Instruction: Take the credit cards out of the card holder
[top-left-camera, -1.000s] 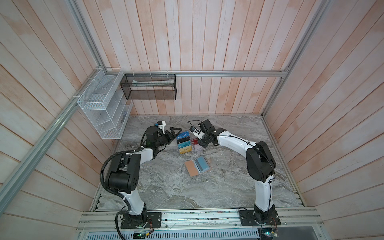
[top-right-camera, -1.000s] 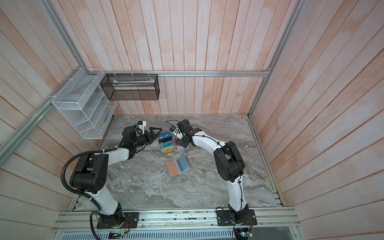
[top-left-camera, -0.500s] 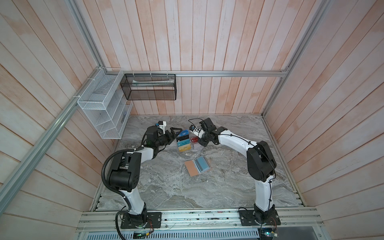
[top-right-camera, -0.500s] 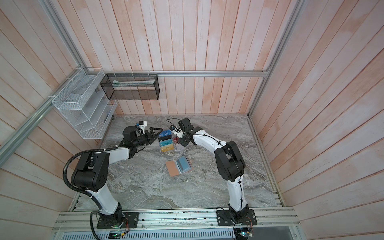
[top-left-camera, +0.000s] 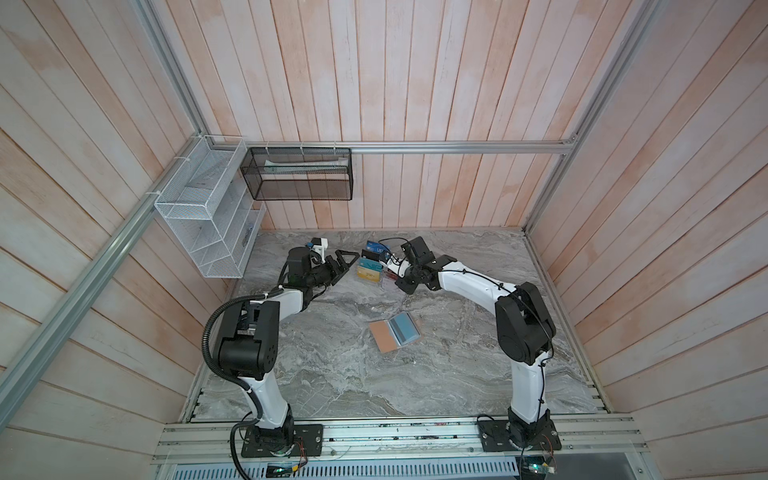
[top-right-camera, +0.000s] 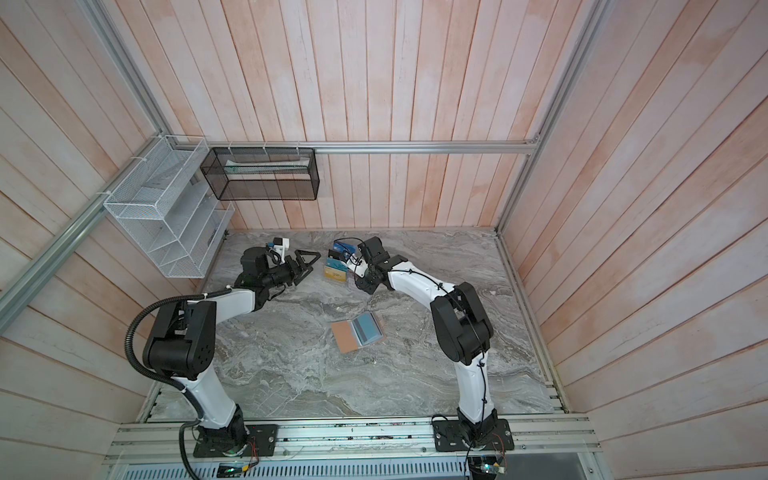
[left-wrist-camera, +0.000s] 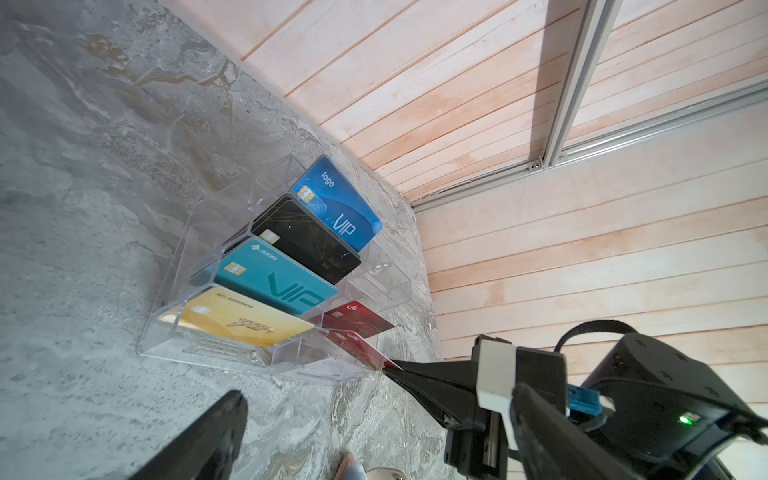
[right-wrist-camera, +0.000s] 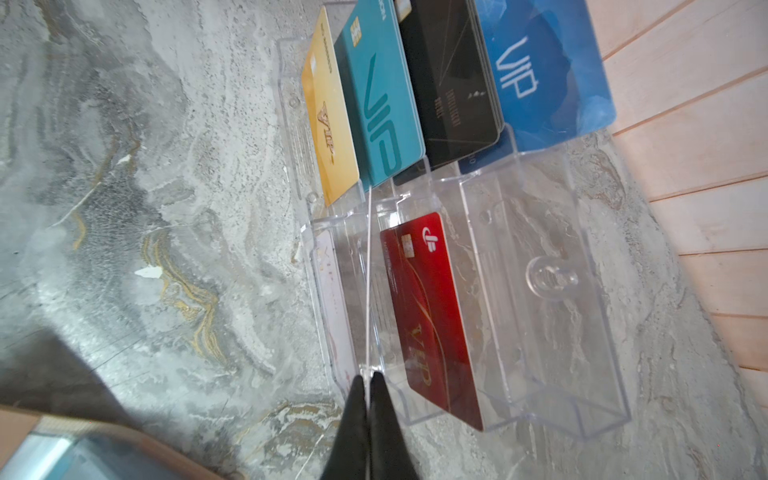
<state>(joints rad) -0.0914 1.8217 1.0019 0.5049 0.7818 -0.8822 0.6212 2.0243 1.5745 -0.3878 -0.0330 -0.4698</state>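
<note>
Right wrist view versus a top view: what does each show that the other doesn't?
Right wrist only: the right gripper shut on a thin card, seen edge-on at the clear stand. Top view only: the left gripper open beside the stand, and the card holder lying open with a blue-grey card in it. Both: the stand's coloured cards and part of the card holder.
</note>
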